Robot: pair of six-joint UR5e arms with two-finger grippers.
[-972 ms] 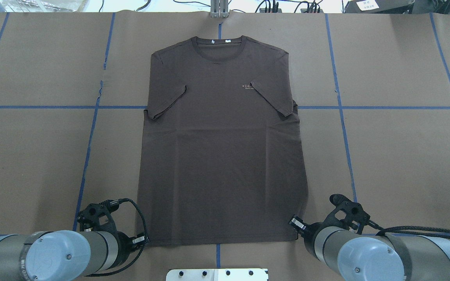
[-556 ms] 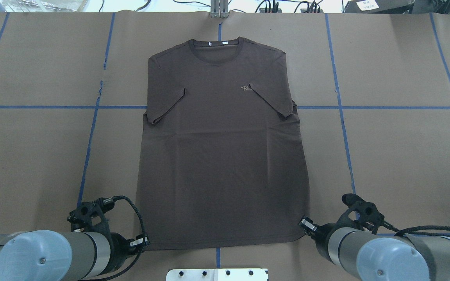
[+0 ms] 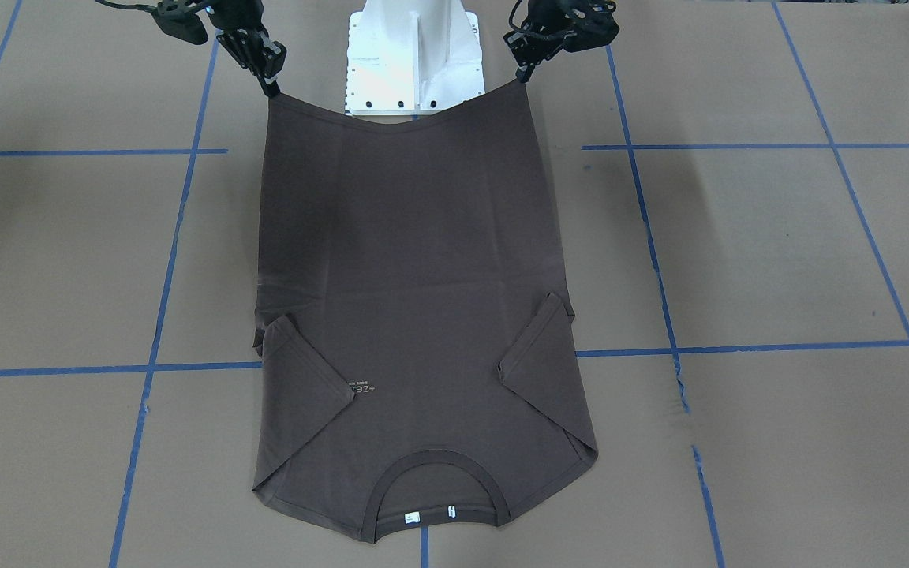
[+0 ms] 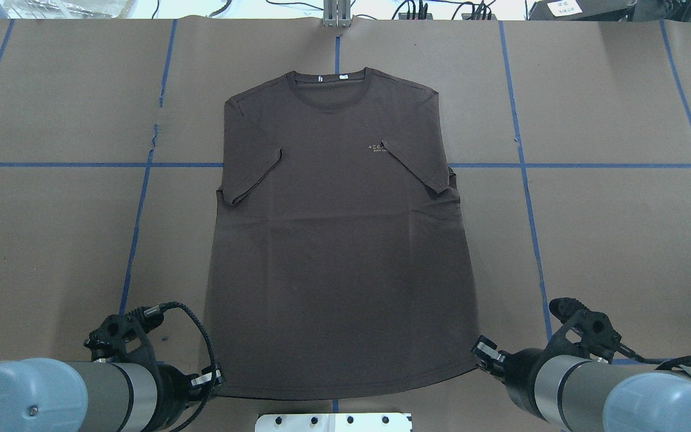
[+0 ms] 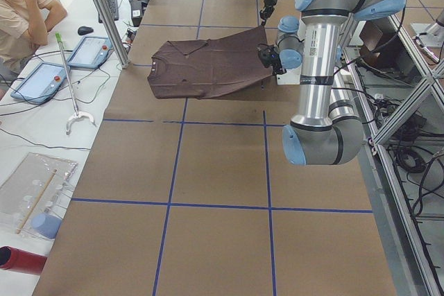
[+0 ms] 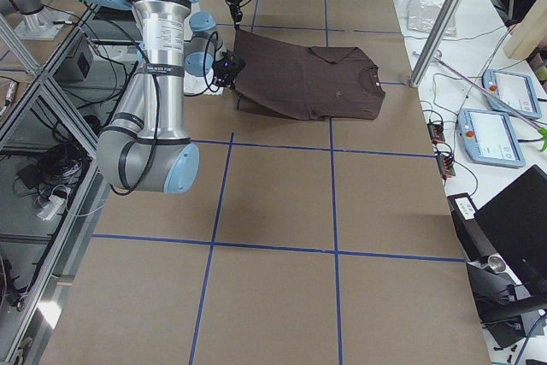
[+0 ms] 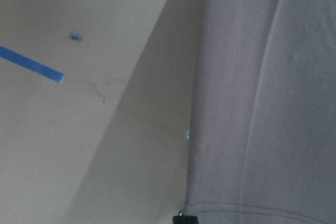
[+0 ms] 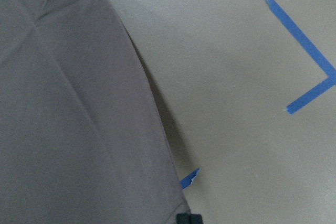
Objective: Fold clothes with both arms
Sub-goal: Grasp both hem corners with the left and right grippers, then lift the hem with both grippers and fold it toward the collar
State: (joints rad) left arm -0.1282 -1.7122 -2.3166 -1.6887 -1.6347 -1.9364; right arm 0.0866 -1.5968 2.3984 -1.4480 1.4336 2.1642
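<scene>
T-shirt (image 4: 339, 252): you are watching it lying on the counter (image 4: 609, 240), hem hanging raised.
Left claw (image 4: 216, 379): clamping one T-shirt hem corner.
Right claw (image 4: 482, 349): clamping the other corner.

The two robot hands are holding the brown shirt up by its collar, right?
Not quite. The left gripper and right gripper hold the shirt up by its bottom corners, not its collar. The collar lies on the table at the far end from them. The front-facing view shows this.
</scene>
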